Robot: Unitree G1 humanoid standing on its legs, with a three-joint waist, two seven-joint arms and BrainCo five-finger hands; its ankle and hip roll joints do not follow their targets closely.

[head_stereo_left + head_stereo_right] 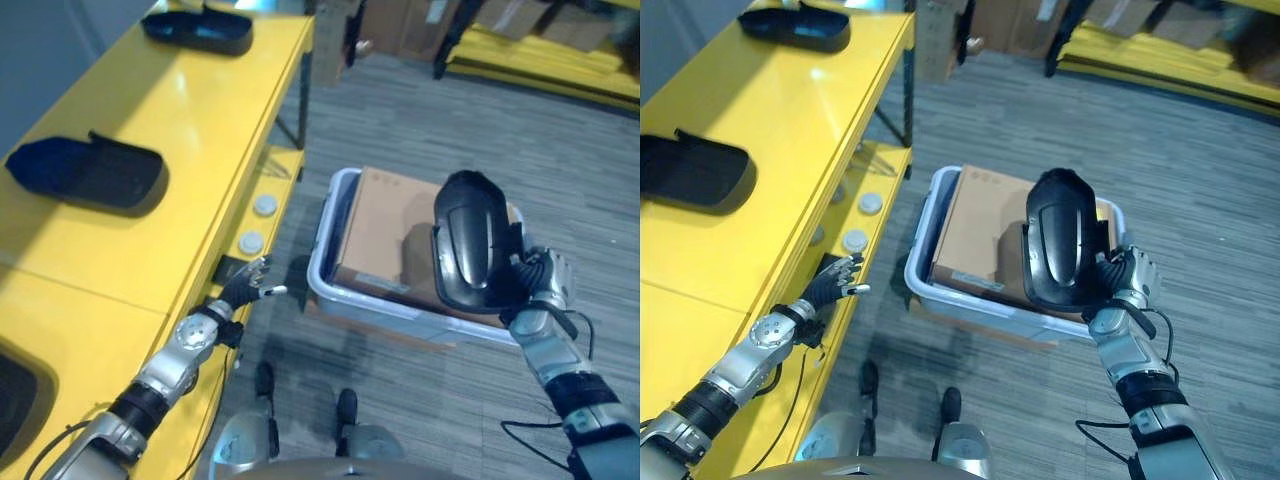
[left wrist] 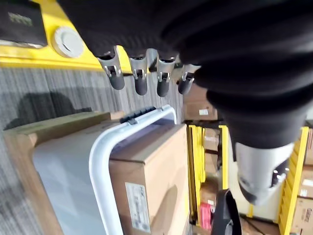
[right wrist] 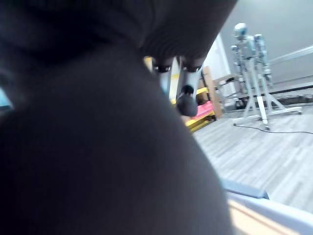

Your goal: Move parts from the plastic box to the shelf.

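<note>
**Carry part from box to shelf**

Yellow shelf [image 1: 200,110] already carries three black parts [image 1: 95,172]. Left hand [image 1: 245,285] fingers straight, empty, beside shelf edge. Right hand [image 1: 530,280] clamps black part [image 1: 470,240] above plastic box [image 1: 330,285]. Advice: swing left, keep it level, clear the rim.

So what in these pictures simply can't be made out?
- Right hand: its fingers sit behind the glossy black plastic part in both eye views.
- Grey plastic box: a brown cardboard carton covers whatever lies inside.
- Yellow metal shelf: a black part at the lower left is cut off by the edge.
</note>
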